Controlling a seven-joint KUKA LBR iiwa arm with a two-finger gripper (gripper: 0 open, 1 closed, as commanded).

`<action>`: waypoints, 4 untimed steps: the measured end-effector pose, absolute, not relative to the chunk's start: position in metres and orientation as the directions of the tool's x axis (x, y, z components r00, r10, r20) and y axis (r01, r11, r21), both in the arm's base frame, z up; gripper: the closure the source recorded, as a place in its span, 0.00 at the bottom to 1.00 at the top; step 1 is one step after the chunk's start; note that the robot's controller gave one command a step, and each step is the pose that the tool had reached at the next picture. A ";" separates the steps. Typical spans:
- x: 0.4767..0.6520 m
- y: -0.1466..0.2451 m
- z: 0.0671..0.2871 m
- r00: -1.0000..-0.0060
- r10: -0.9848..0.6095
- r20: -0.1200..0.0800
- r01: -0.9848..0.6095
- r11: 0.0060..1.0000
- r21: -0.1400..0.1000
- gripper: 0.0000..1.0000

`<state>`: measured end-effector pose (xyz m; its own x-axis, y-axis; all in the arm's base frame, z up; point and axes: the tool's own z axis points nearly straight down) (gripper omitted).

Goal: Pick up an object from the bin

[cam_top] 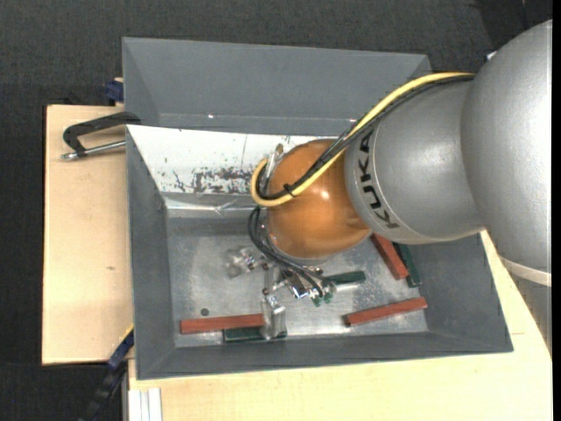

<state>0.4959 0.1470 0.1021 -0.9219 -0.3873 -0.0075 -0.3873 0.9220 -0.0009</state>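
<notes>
I'm over the bin (149,261): three red sticks (386,312), one half hidden under my arm (438,165), two green sticks (244,333) plainly showing. Jaws open or closed? Can't tell.

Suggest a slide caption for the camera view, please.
KUKA gripper down in the grey bin, beside a red-brown bar and green piece.

red-brown bar (219,324) | flat | bin (145,261) front | dark-green bar (242,335) just beside

The grey arm (438,165) enters from the right, wrist tilted down-left. An orange cover (316,213) wraps the wrist, a yellow cable (390,102) loops over it. The tool (279,307) hangs below the cover, pointing downward, low.
</notes>
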 end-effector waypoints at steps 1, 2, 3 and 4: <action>0.492 0.149 0.074 -0.982 -0.191 0.002 -0.191 0.982 0.000 1.00; 0.492 0.149 0.074 -0.982 -0.190 0.002 -0.190 0.982 0.000 1.00; 0.491 0.149 0.078 -0.982 -0.190 0.002 -0.190 0.982 0.000 1.00; 0.490 0.149 0.097 -0.982 -0.190 0.003 -0.190 0.982 0.001 1.00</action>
<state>0.4897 0.1489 0.0971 -0.9818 -0.1897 0.0032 -0.1897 0.9818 0.0007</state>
